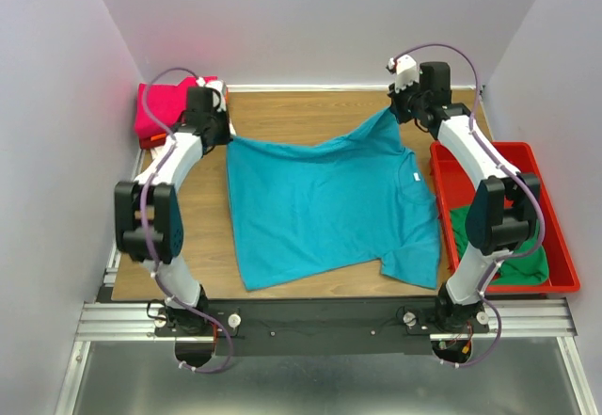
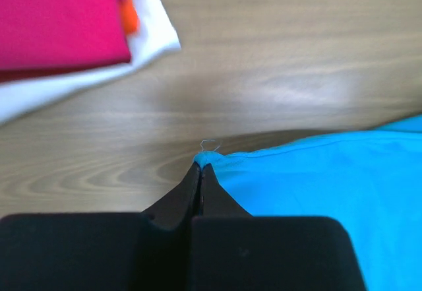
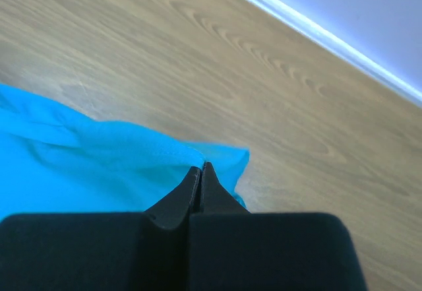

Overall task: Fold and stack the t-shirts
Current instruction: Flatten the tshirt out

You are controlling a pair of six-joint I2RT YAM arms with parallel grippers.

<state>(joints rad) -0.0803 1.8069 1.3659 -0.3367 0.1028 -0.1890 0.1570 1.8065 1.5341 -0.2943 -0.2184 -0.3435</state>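
A teal t-shirt [image 1: 324,199] with a small white neck label [image 1: 415,177] lies spread on the wooden table. My left gripper [image 1: 224,133] is shut on its far left corner, which shows in the left wrist view [image 2: 210,158] at my fingertips [image 2: 200,167]. My right gripper [image 1: 395,112] is shut on the far right corner of the teal cloth [image 3: 132,165], which bunches at my fingertips [image 3: 202,167]. A folded stack with a magenta shirt [image 1: 165,104] on top sits at the far left. In the left wrist view the magenta shirt [image 2: 59,17] lies over orange [image 2: 129,10] and cream [image 2: 86,80] shirts. A green t-shirt [image 1: 513,246] lies crumpled in the tray.
A red plastic tray [image 1: 546,166] stands at the table's right edge, behind my right arm. White walls close in the far side and both sides. The metal rail runs along the near edge [image 1: 320,319].
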